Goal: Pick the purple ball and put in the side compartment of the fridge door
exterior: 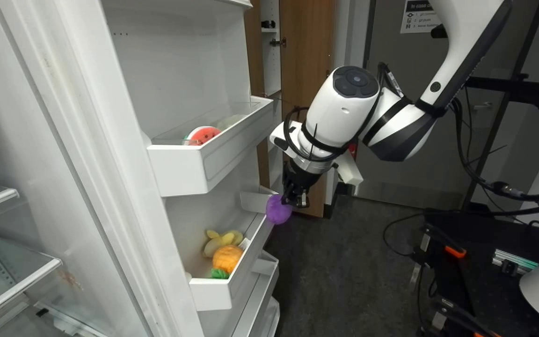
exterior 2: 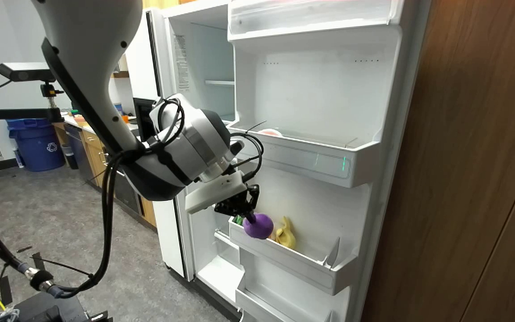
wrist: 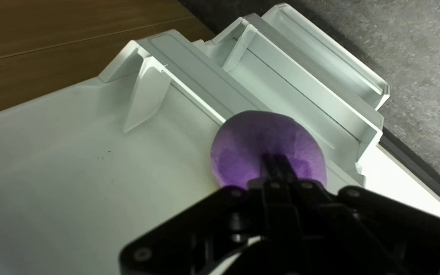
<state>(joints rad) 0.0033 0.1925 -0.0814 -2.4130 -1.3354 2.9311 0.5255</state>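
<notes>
The purple ball (exterior: 277, 213) is round and plain; it also shows in an exterior view (exterior 2: 261, 227) and in the wrist view (wrist: 235, 152). My gripper (exterior: 288, 200) has its fingers close together, pinching the ball's near side; the fingertips (wrist: 275, 162) press into it in the wrist view. The ball hangs at the front lip of the side compartment (exterior 2: 302, 264), the white second-tier bin (exterior: 211, 295) of the fridge door (exterior 2: 311, 85). I cannot tell whether ball and lip touch. In the wrist view the ball covers part of that lip (wrist: 181, 57).
An orange toy fruit (exterior: 227, 258) and yellow toy fruits (exterior: 225, 239) lie in the same bin. The upper white bin (exterior: 239, 147) juts out above and holds a red-pink round item (exterior: 204, 134). A divider (wrist: 147, 91) stands in the bin. Lower bins (wrist: 300, 88) lie below.
</notes>
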